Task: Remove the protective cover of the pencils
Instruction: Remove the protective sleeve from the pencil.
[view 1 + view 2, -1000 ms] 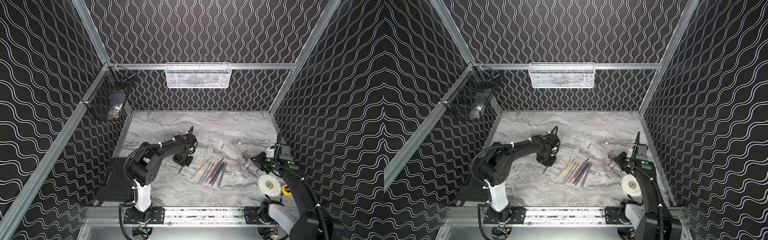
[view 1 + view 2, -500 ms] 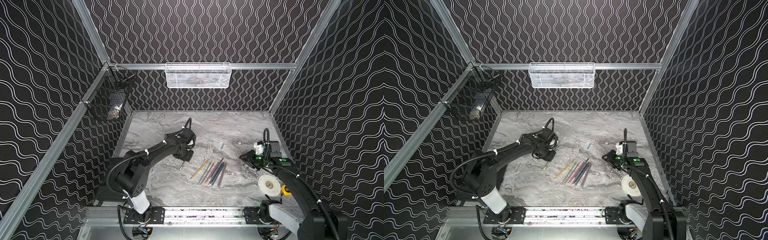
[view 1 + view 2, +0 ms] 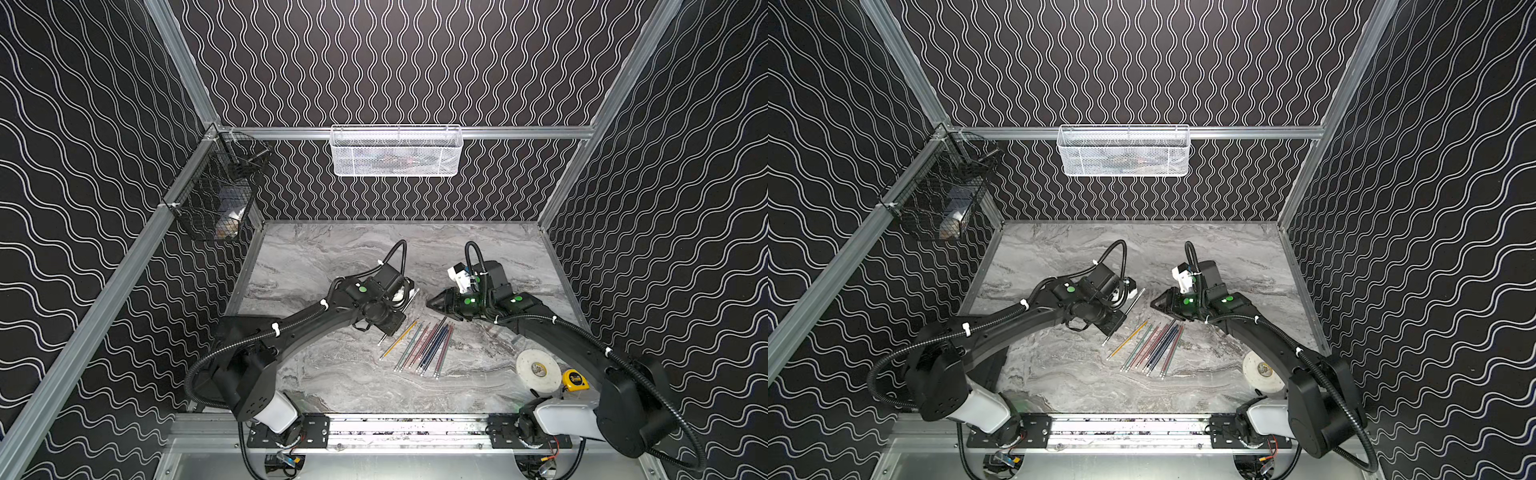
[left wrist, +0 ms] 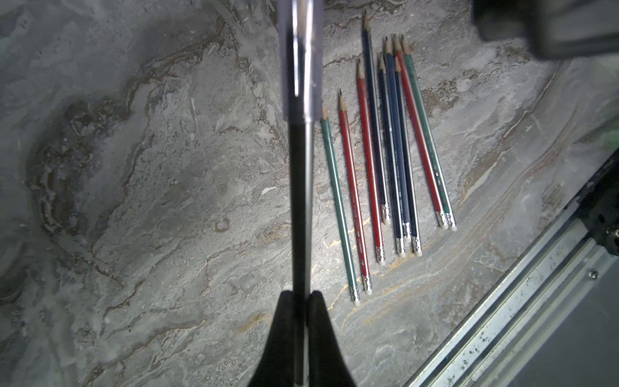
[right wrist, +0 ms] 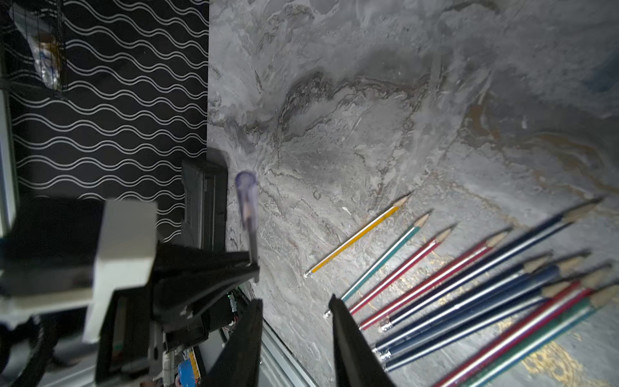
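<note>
A black pencil (image 4: pixel 299 201) stands between the shut fingers of my left gripper (image 4: pixel 300 295), and a clear protective cover (image 4: pixel 301 60) sits over its tip. In both top views this pencil (image 3: pixel 399 318) slants above the table, cover end (image 3: pixel 1141 293) toward the back. My right gripper (image 5: pixel 296 301) is open and holds nothing. In a top view its tip (image 3: pixel 430 303) points at the covered end, a short way to the right of it. Several bare pencils (image 3: pixel 419 349) lie side by side on the marble table (image 3: pixel 332 374).
A white tape roll (image 3: pixel 538 369) and a yellow tape measure (image 3: pixel 575 380) lie at the front right by the right arm's base. A white mesh basket (image 3: pixel 397 151) hangs on the back wall and a black wire basket (image 3: pixel 220 195) on the left wall.
The left gripper has carried the black pencil up and to the right, toward the middle. The right gripper has swung left from the table's right side to face it, its jaws now wider apart.
</note>
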